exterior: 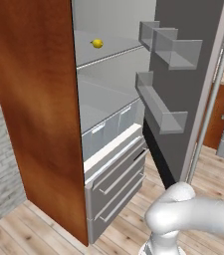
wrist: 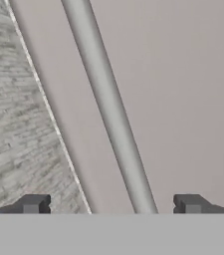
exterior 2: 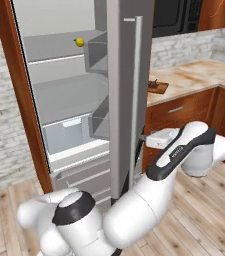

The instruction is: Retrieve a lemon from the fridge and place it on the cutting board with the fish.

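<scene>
Lemon: The lemon [exterior: 97, 43] sat on an upper shelf [exterior: 108, 52] inside the open fridge [exterior 2: 64, 95], well above my tool and off to the far side of the door from it.
How it will handle: I judged it light, firm and rounded, with a waxy skin likely to roll or squirt out of a loose pinch. It was much smaller than my tool's span, so a grip across its short middle looked the safest, with the fingers closing level on both sides.
Reach: The lemon lay about halfway back on its shelf, with nothing beside it, so I expected a clear approach from the front.
Tool: My tool [wrist: 111, 205] stood wide open and held nothing. Its two fingertips [wrist: 34, 203] were set well apart, one on each side of the fridge handle [wrist: 108, 107], which ran up between them without touching either that I could see.
Door: The door [exterior 2: 121, 100] stood swung open, its grey outer face straight ahead of my tool and close. The door bins [exterior: 170, 47] faced the shelves on the far side.
Board and fish: The cutting board [exterior 2: 157, 88] lay on the counter [exterior 2: 194, 75] beyond the door, far from my tool, with a small dark shape on it that I took for the fish [exterior 2: 153, 83], too small to tell for sure.
Stage: I judged the door step done and the lemon not yet fetched.
</scene>
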You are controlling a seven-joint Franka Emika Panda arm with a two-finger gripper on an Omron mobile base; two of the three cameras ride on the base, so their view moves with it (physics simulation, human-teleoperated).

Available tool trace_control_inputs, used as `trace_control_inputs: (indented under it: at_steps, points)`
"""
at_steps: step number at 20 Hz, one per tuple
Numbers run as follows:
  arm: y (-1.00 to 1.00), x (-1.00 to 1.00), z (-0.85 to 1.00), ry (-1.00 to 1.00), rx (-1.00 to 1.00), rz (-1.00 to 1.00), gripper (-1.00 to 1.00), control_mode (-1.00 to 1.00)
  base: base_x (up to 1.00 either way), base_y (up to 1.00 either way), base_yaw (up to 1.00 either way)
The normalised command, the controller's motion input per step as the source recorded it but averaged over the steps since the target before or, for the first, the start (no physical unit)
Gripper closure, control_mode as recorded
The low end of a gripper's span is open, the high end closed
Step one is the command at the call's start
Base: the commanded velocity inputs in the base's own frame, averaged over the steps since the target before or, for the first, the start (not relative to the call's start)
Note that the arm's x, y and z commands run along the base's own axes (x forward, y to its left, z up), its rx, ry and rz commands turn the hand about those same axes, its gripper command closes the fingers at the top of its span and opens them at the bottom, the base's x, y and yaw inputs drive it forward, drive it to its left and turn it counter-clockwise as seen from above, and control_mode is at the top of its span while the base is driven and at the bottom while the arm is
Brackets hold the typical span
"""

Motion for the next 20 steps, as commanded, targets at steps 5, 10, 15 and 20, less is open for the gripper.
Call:
trace_control_inputs:
  at_steps: [5,10,15,20]
  points:
    - [0.00,-1.00,0.03,0.00,-0.07,-0.44,-1.00,-1.00,0.00,0.00,0.00]
    - [0.01,-1.00,0.00,-0.03,-0.08,-0.48,-1.00,-1.00,0.00,0.00,0.00]
    - [0.66,-0.71,0.28,0.00,-0.25,-0.36,-1.00,-1.00,0.00,0.00,0.00]
    - [0.97,-0.10,0.43,0.07,-0.42,-0.26,-1.00,-1.00,0.00,0.00,0.00]
